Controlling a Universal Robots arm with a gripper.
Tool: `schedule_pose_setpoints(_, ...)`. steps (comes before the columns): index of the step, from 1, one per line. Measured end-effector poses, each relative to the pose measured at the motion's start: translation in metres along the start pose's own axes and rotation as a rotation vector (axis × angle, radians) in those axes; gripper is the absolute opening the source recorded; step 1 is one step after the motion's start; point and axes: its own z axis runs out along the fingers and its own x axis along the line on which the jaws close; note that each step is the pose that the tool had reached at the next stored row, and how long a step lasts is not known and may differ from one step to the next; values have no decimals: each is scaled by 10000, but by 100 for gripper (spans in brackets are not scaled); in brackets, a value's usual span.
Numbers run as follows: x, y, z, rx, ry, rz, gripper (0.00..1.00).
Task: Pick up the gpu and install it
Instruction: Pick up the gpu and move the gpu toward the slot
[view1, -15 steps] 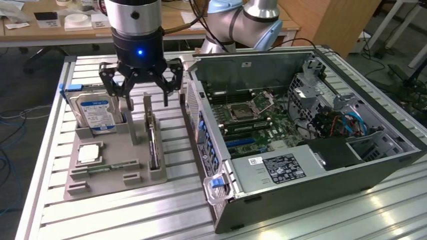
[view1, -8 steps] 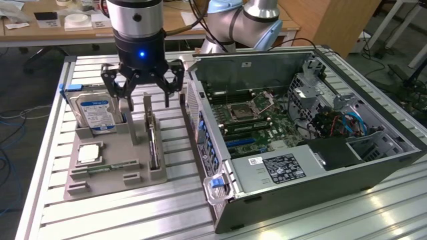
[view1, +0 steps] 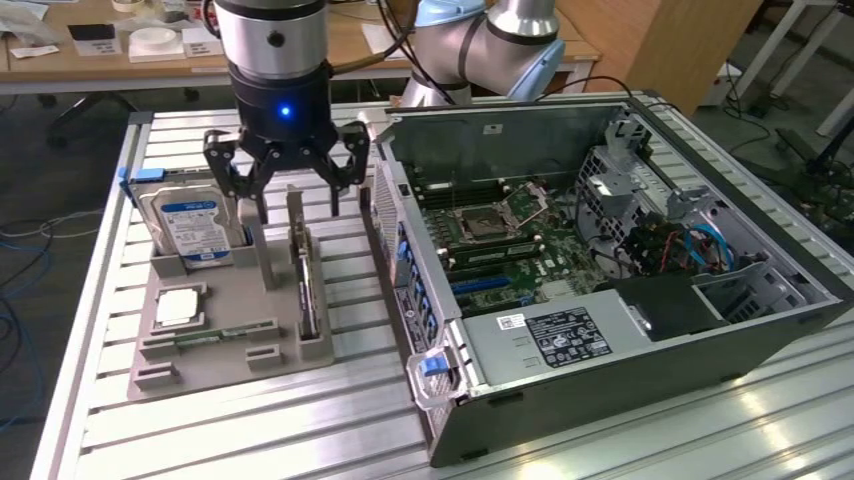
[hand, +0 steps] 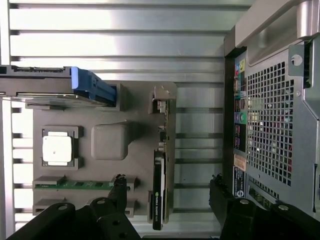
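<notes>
Black linkage gripper (view1: 291, 192), jaws spread wide, nothing held, hanging straight above the gpu (view1: 304, 272). That is the thin dark circuit card standing on edge in a slot of the grey moulded parts tray (view1: 220, 290). In the wrist view the card's top edge (hand: 159, 186) runs between the two fingers, one flat face towards each, but it sits nearer the tray-side finger. Judgement: centre over the card before closing, come down plumb, and clamp on bare board rather than on parts. The slot posts hug its lower edge, so a tilted lift could bind. Close by the tray-side finger lies a slim green RAM stick (hand: 75, 184), and past it a square silver processor (hand: 56, 149). Further out on that side stands a silver hard drive with blue-white label (view1: 194, 225). On the gripper's other side, the open grey tower computer case (view1: 601, 250) leaves the outer finger little room. Slotted aluminium bench (view1: 347, 400) underneath.
</notes>
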Motion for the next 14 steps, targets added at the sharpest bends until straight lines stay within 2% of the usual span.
schedule_pose_setpoints(14,-6,-3,64,1,0,0,76)
